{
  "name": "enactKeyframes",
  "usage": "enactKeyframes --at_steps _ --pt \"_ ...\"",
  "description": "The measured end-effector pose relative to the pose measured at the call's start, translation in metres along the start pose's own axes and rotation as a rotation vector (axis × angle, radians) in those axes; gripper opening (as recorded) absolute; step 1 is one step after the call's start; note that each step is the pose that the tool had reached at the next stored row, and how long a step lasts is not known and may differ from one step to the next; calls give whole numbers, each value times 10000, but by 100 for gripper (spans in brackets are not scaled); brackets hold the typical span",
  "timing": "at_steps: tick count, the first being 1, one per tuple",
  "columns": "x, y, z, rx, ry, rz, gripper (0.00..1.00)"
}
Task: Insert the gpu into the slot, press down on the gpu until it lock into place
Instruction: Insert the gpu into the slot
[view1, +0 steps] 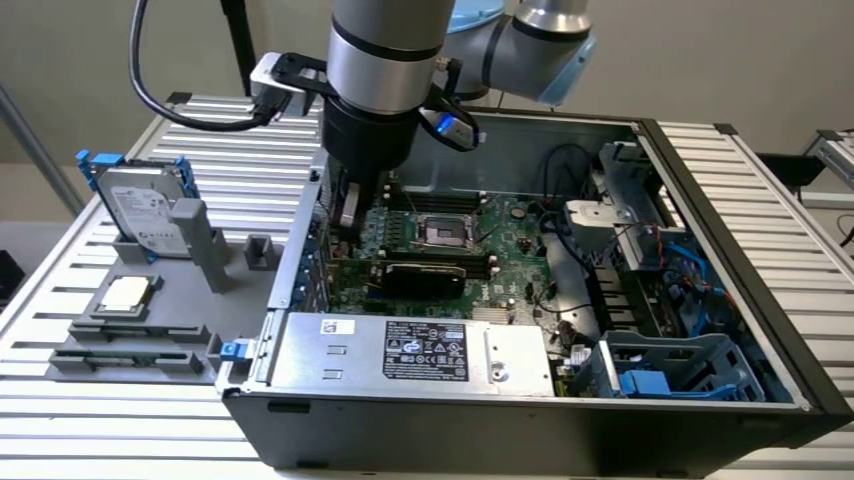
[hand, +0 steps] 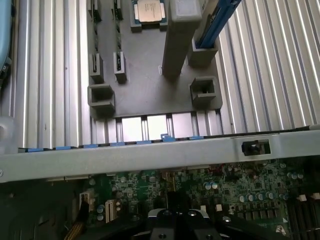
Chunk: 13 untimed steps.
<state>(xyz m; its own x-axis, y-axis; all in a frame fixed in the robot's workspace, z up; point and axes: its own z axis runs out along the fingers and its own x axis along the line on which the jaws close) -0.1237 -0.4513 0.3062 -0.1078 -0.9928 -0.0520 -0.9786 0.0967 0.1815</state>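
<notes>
The gpu (view1: 416, 274) is a flat black card on the green motherboard inside the open computer case, in front of the silver CPU socket. It covers the place where the slot would be, so the slot is hidden. My gripper (view1: 348, 222) hangs from the grey arm over the card's end nearest the case wall on the exterior view's left. In the wrist view the gripper (hand: 175, 222) is shut, its black fingers close together above the board. A dark narrow edge runs out between them. I cannot tell whether the fingers touch the card.
A silver labelled power-supply box (view1: 414, 352) fills the case's front, and a blue drive cage (view1: 667, 370) sits at the exterior view's right. Outside the case wall (hand: 150, 155), a grey fixture (view1: 134, 340) holds a hard drive (view1: 144, 215) and a CPU chip (view1: 124, 292).
</notes>
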Motion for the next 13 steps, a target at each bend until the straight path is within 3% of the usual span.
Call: enactKeyframes --at_steps 4,8,10,13 --pt "-3 -40 -7 109 3 -73 11" --pt "-4 -66 -12 297 -1 -156 11" --pt "-4 -71 -13 489 -4 -215 11" --pt "-4 -74 -13 862 2 -300 11"
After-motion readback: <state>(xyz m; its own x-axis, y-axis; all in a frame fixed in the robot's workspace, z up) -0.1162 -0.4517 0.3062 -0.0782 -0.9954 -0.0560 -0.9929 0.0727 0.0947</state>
